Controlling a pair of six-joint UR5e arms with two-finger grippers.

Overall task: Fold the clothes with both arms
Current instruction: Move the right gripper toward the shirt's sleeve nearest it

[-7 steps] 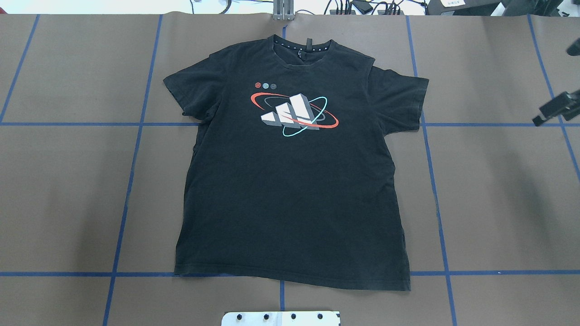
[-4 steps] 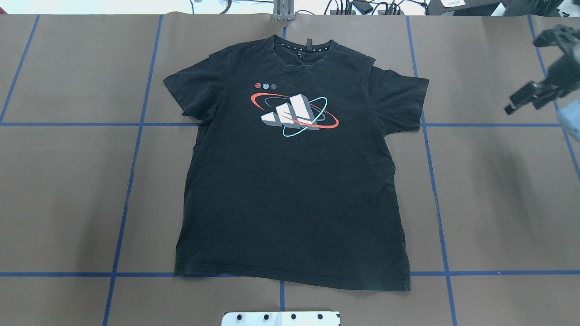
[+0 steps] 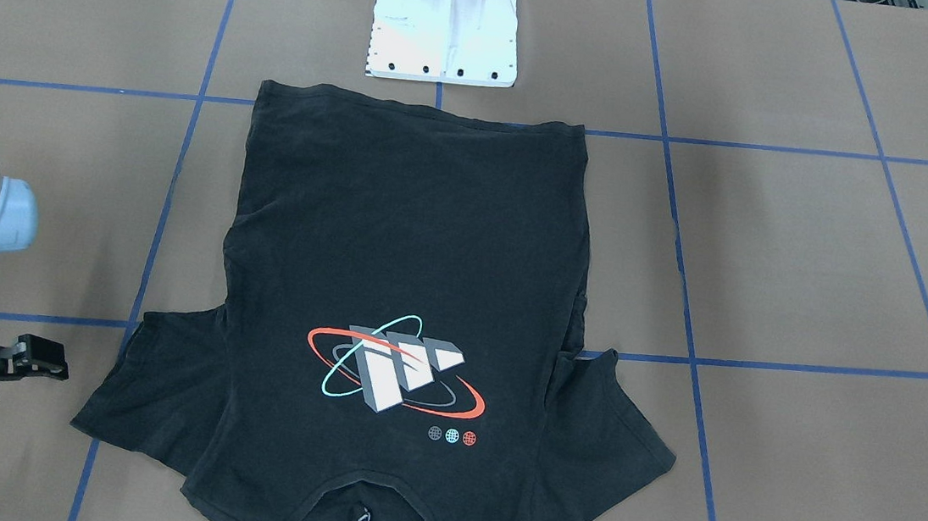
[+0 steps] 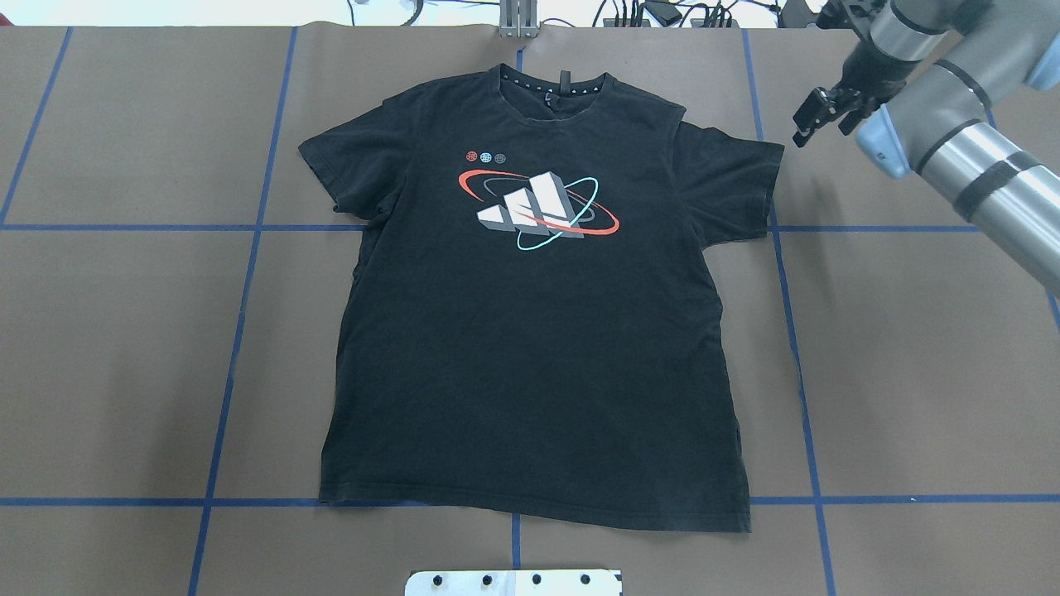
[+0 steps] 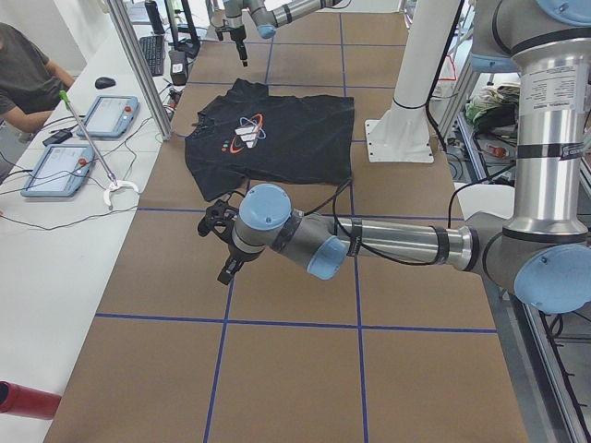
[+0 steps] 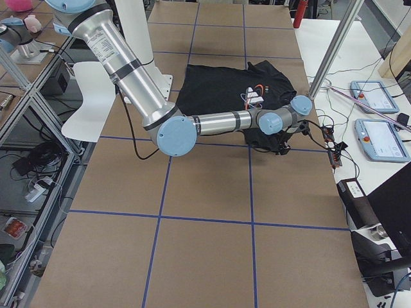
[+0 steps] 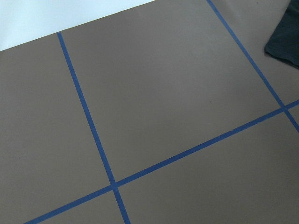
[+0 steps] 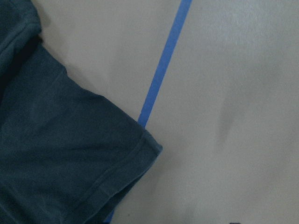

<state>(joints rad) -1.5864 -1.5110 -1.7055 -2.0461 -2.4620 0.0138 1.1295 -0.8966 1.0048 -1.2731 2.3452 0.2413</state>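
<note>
A broad table is covered in matt brown sheeting, marked into large squares by blue tape lines. A white pedestal base plate sits at the middle of its near edge, as the overhead view has it. Along the far edge runs a white bench carrying control tablets, a keyboard, a mouse and black cables. A person sits at it. An aluminium post rises between bench and table. The light is even and soft.

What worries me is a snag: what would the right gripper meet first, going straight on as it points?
Likely the T-shirt's sleeve edge, or the table just beside it; depth is unclear.
</note>
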